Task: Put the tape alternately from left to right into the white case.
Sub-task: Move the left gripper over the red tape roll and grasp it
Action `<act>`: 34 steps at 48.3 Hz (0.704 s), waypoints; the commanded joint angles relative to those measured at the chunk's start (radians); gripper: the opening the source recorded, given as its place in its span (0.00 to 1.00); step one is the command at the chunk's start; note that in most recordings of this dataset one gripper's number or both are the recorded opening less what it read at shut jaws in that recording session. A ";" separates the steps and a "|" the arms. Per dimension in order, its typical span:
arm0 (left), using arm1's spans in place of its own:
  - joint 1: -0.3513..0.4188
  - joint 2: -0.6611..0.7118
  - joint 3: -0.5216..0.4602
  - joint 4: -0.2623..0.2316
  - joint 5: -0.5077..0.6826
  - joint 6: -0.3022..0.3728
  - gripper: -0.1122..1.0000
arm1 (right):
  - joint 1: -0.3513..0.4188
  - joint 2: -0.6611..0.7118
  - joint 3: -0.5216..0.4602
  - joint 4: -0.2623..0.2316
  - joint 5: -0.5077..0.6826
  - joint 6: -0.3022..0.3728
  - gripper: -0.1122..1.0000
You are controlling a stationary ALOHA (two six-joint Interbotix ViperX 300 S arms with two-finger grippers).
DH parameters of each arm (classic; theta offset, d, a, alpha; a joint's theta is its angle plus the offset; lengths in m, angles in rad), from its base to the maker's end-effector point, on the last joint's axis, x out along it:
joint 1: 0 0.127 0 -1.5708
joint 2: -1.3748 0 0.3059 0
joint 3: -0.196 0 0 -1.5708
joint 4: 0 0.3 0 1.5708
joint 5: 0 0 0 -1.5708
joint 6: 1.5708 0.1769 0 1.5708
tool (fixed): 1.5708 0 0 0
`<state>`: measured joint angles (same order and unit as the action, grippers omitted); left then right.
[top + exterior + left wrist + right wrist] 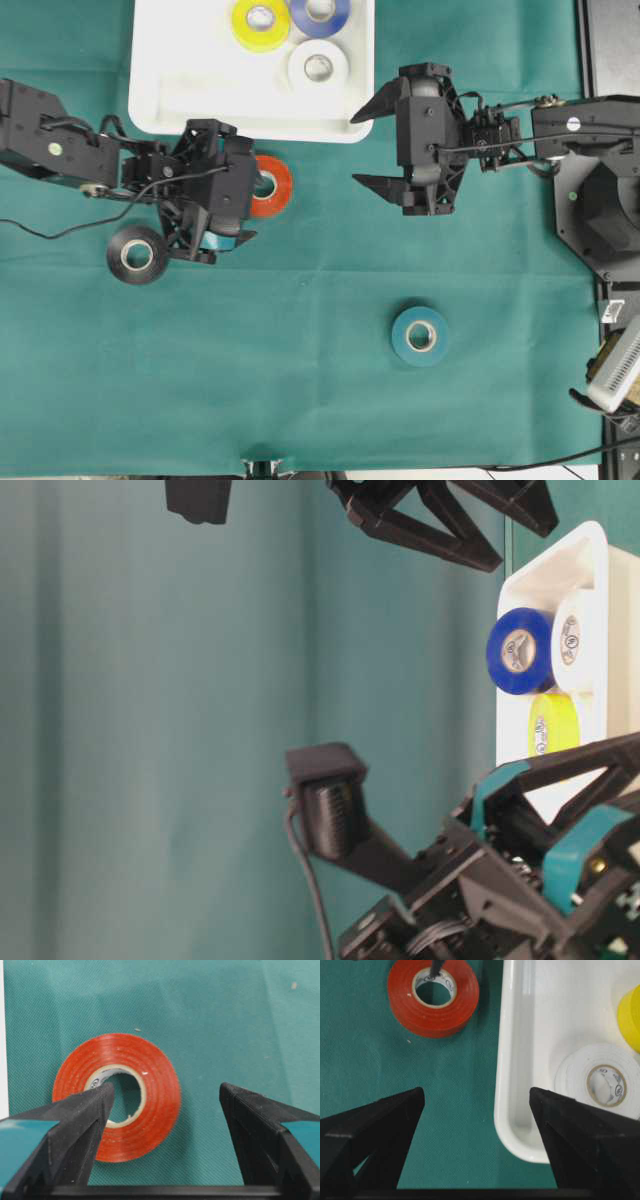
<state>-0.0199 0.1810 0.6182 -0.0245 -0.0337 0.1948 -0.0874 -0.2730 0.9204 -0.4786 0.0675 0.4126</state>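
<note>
From overhead I see the shallow white rectangular plastic case [180,100] with rounded corners at the top centre of the frame, and three rolls lie flat in its upper right part: a yellow roll of tape [260,22], a blue roll of tape [320,12] and a white roll of tape [317,66], each with a pale core. On the green cloth [300,380] just below the case's lower edge lies the glossy red-orange roll of tape [271,186], flat, its core ring cream with dark print. My left gripper [240,205] sits over that roll at centre left; in its wrist view the jaws stand wide apart with nothing clamped, one finger [85,1115] reaching over the roll's hole and the other out past the roll's rim on the cloth side. A black roll of tape [137,254] lies just left of and below that gripper. A teal roll of tape [419,336] lies by itself at lower right centre. My right gripper [368,145] hangs at the case's lower right corner, jaws spread wide and empty
</note>
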 commanded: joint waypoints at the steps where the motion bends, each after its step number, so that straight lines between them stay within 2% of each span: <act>1: 0.009 -0.002 -0.031 -0.002 -0.008 -0.002 0.87 | 0.002 -0.015 -0.005 0.002 -0.006 0.003 0.77; 34: 0.009 0.067 -0.052 -0.002 -0.006 -0.005 0.86 | 0.002 -0.015 -0.002 0.002 -0.006 0.003 0.77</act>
<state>-0.0123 0.2623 0.5829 -0.0261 -0.0353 0.1902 -0.0874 -0.2730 0.9281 -0.4786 0.0675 0.4142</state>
